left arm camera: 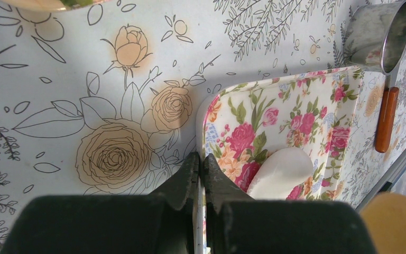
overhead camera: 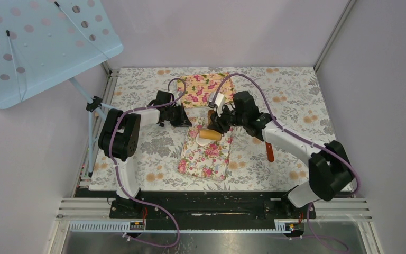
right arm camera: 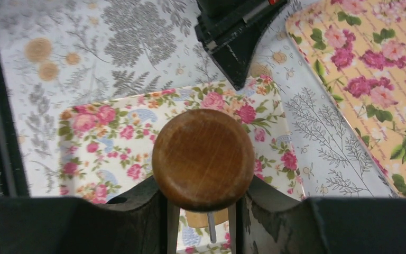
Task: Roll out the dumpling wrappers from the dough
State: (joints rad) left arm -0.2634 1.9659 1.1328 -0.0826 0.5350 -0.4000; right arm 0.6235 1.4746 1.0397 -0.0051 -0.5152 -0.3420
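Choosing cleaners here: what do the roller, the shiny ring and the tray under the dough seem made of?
The roller looks like wood: warm brown, smooth, slight sheen. The ring looks like polished metal, with mirror-like reflections. The tray is probably plastic or melamine, glossy with printed flowers; unsure.

Dough (left arm camera: 280,172) on near tray (overhead camera: 207,159), roller (overhead camera: 210,135) just right; second tray (overhead camera: 203,90) behind.
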